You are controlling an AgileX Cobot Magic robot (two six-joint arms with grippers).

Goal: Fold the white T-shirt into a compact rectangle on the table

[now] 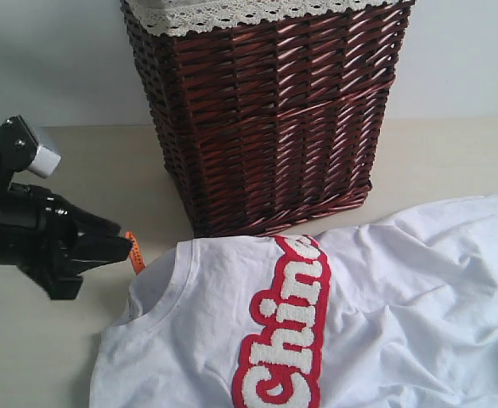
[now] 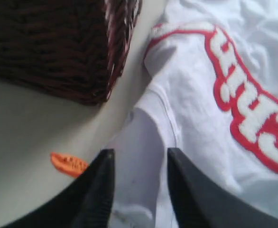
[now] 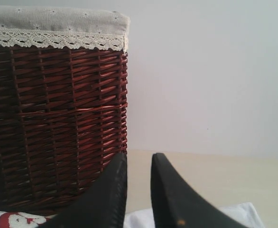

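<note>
White shirt (image 1: 402,289) sprawls unfolded just ahead of our left claw (image 1: 123,239), jaws parted, holding nothing; we judge every fold remains.

The exterior camera, close by, looks down at a slant across the table (image 1: 53,357), with the wicker basket (image 1: 266,119) at twelve o'clock and the white T-shirt (image 1: 402,306) at five. The left wrist camera looks steeply down past the left gripper (image 2: 139,151), very near the shirt, sharing the basket's corner and red lettering (image 1: 287,340) with the exterior view. The right wrist camera faces level toward the basket's side and the wall (image 3: 210,71).
</note>
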